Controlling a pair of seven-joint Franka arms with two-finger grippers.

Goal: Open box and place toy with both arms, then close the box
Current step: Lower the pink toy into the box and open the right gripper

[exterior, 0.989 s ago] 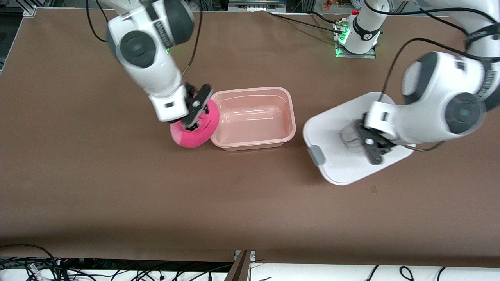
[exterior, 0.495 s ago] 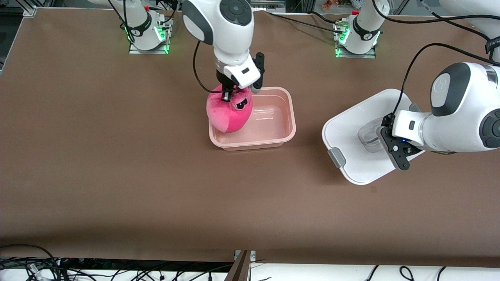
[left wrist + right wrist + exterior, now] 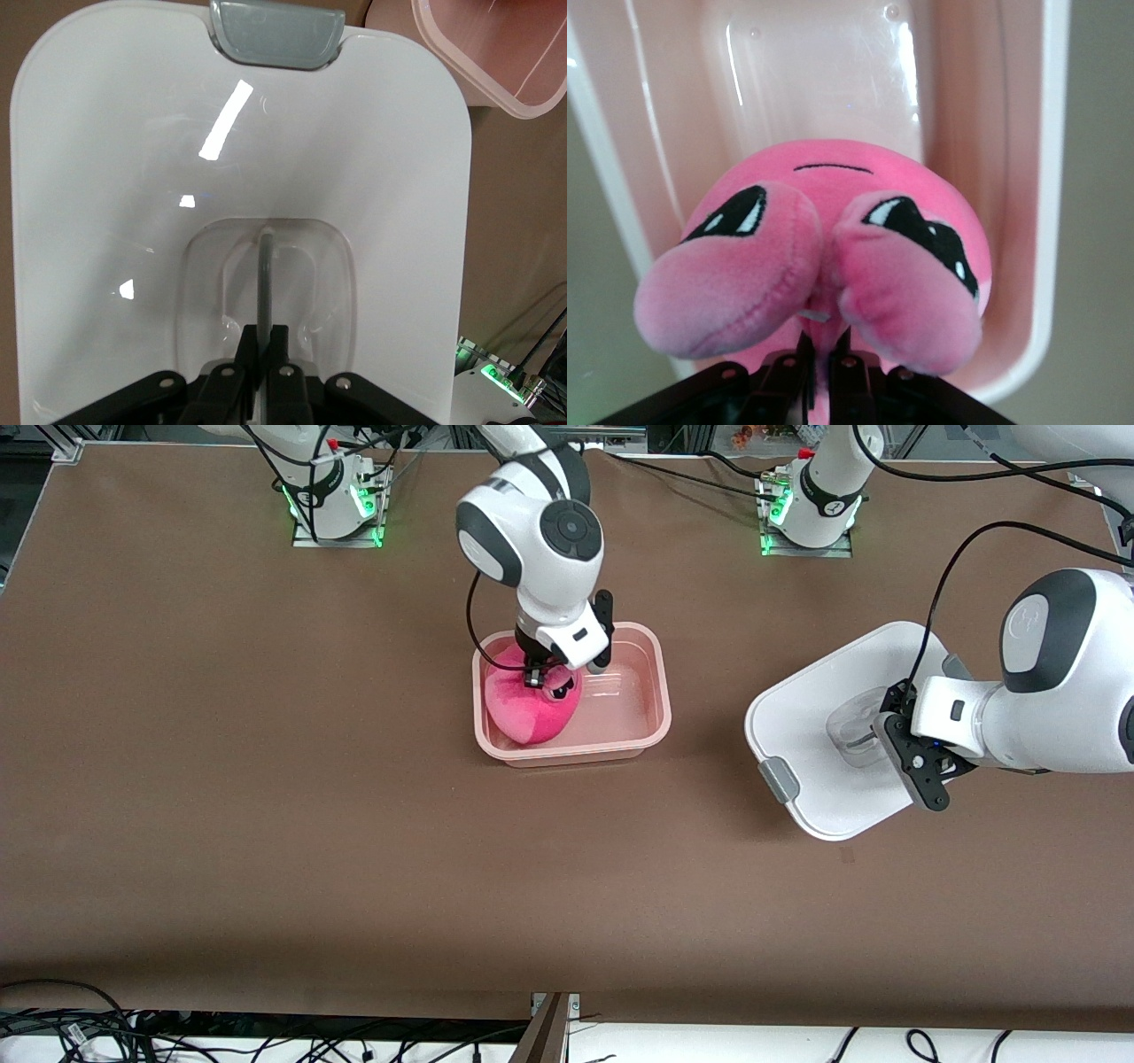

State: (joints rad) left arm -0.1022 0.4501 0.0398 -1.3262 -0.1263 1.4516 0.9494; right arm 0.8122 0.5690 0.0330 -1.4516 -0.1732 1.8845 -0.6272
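Soft, light toy (image 3: 530,707), pinched by right end effector (image 3: 537,680) inside box (image 3: 660,717); left end effector (image 3: 873,737) clamped on stiff lid (image 3: 811,717) handle (image 3: 263,266).

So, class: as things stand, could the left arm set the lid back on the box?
Probably not yet. The left gripper holds the lid by its handle, but the right gripper, shut on the toy, hangs in the box.

no readable text, labels, brands or numbers anywhere
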